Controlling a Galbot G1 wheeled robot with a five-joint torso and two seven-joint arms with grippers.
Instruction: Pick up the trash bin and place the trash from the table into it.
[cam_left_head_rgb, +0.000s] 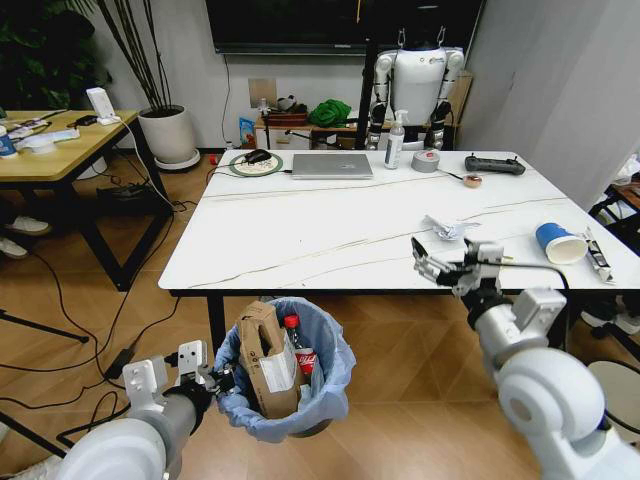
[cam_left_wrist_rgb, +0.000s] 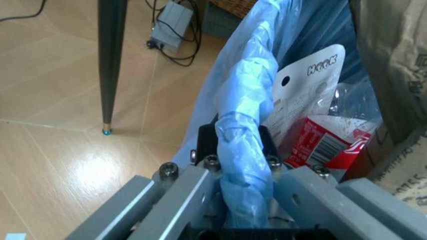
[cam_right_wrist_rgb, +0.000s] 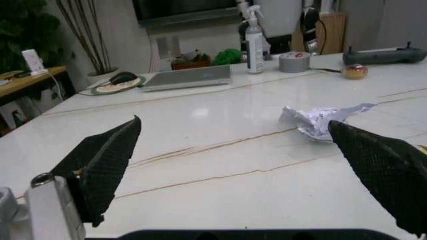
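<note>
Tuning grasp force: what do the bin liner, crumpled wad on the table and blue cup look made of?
Bin liner: thin light-blue plastic film, glossy and crinkled. Crumpled wad: white paper, matte with sharp creases. Blue cup: likely paper, matte with a white inside.

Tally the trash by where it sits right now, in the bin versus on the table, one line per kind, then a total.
In the trash bin, held by the left gripper:
cardboard box: 1
red-labelled bottle: 1
white packaging card: 1
On the table:
crumpled white paper: 1
blue paper cup: 1
Total: 5
</note>
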